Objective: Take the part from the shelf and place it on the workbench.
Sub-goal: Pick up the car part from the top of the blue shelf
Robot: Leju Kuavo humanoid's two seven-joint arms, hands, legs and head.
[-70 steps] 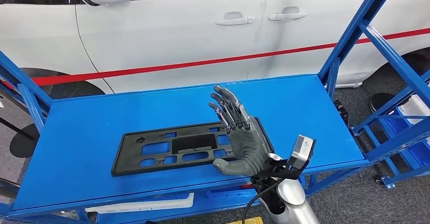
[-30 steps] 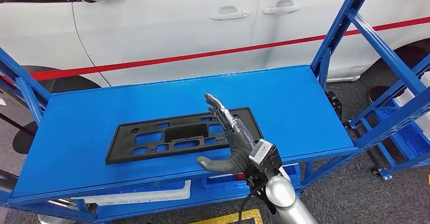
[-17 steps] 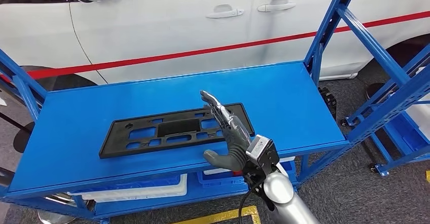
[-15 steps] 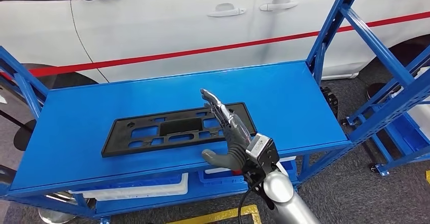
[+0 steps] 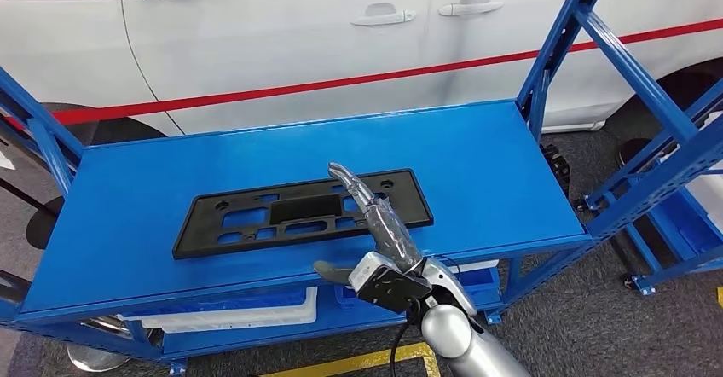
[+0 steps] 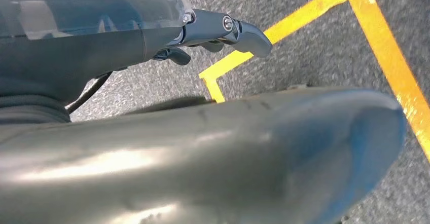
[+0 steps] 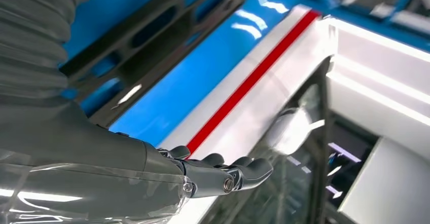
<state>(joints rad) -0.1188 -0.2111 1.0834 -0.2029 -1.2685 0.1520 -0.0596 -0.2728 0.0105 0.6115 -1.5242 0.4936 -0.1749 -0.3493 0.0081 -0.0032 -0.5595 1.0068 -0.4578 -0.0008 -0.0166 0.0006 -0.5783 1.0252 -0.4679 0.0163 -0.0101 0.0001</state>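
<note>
A long black plastic part (image 5: 298, 213) with several cut-outs lies flat on the blue workbench top (image 5: 477, 172). My right hand (image 5: 375, 223) is raised at the bench's front edge, over the part's right end, turned edge-on with fingers stretched out and holding nothing. The right wrist view shows those fingers (image 7: 223, 176) spread in the air, apart from the part (image 7: 152, 41). My left hand (image 6: 223, 29) hangs over the floor, fingers loose and bare.
A white car (image 5: 341, 44) with a red stripe stands right behind the bench. Blue frame posts (image 5: 563, 36) rise at the bench's right end and more blue racking (image 5: 682, 198) stands further right. Bins sit on the lower shelf (image 5: 247, 309). Yellow floor tape (image 5: 358, 362) runs below.
My right hand has moved lower over the part's right end, near the bench's front edge, and rolled edge-on. The part stays flat on the bench; the camera shifted slightly.
</note>
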